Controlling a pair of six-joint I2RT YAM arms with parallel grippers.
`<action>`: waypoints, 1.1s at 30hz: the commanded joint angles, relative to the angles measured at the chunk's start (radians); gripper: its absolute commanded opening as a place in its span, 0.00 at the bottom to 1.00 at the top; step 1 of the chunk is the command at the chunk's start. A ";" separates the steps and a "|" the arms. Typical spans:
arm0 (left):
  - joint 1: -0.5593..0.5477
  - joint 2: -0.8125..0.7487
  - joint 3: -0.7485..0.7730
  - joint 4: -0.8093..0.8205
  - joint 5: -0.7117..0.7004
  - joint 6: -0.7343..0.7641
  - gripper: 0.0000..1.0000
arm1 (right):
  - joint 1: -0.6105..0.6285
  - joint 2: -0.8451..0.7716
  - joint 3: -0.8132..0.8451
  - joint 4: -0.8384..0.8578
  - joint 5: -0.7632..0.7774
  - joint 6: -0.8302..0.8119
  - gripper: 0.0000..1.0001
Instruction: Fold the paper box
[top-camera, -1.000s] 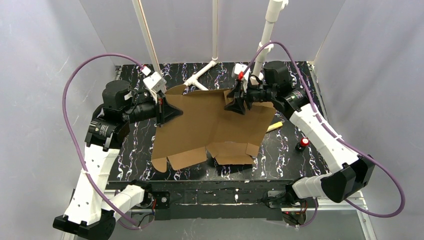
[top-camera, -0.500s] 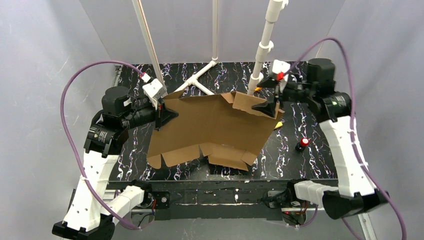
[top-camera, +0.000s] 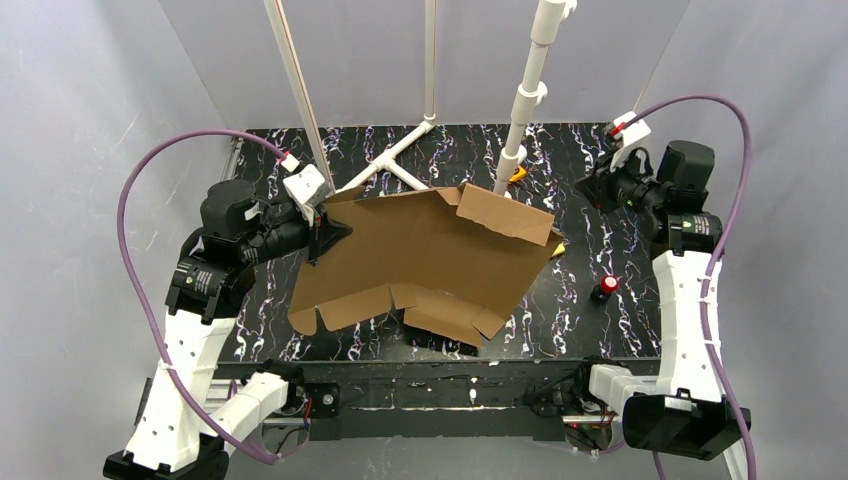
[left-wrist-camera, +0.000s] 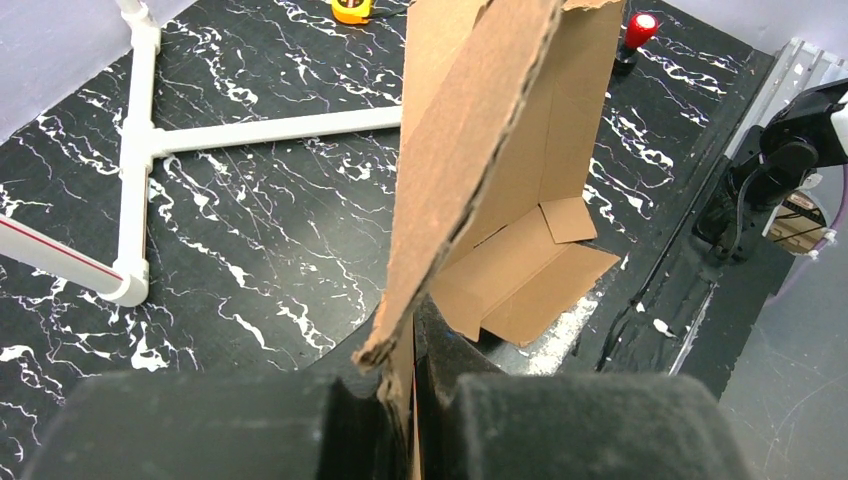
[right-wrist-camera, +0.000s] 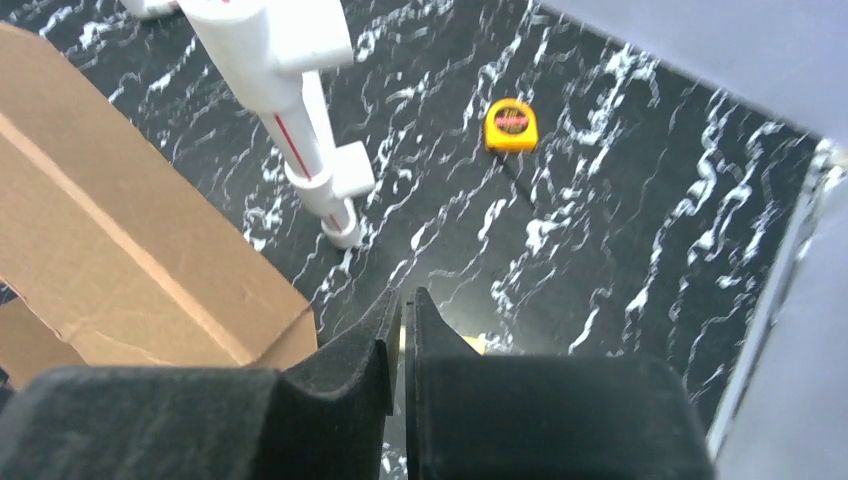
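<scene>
Left gripper clamps the paper box at its 9 o'clock edge; right gripper closed, apart at 2 o'clock.

Black marbled table with paper box, tape measure, pipe frame

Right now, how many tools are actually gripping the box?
1. The left tool clamps the left edge of the paper box; the right tool, shut on nothing, is clear of it at far right.

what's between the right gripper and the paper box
nothing visible between the right gripper and the paper box, just bare table; the white pipe post and yellow tape measure stand off to the far side
</scene>
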 joint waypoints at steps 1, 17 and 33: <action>-0.003 -0.017 0.009 0.007 -0.006 0.005 0.00 | -0.003 -0.011 -0.071 0.007 -0.032 -0.036 0.13; -0.004 -0.007 0.026 0.010 0.024 -0.037 0.00 | 0.035 -0.021 -0.236 -0.240 -0.197 -0.348 0.12; -0.004 -0.017 -0.001 0.009 0.031 -0.031 0.00 | 0.058 -0.072 -0.047 -0.314 0.036 -0.381 0.34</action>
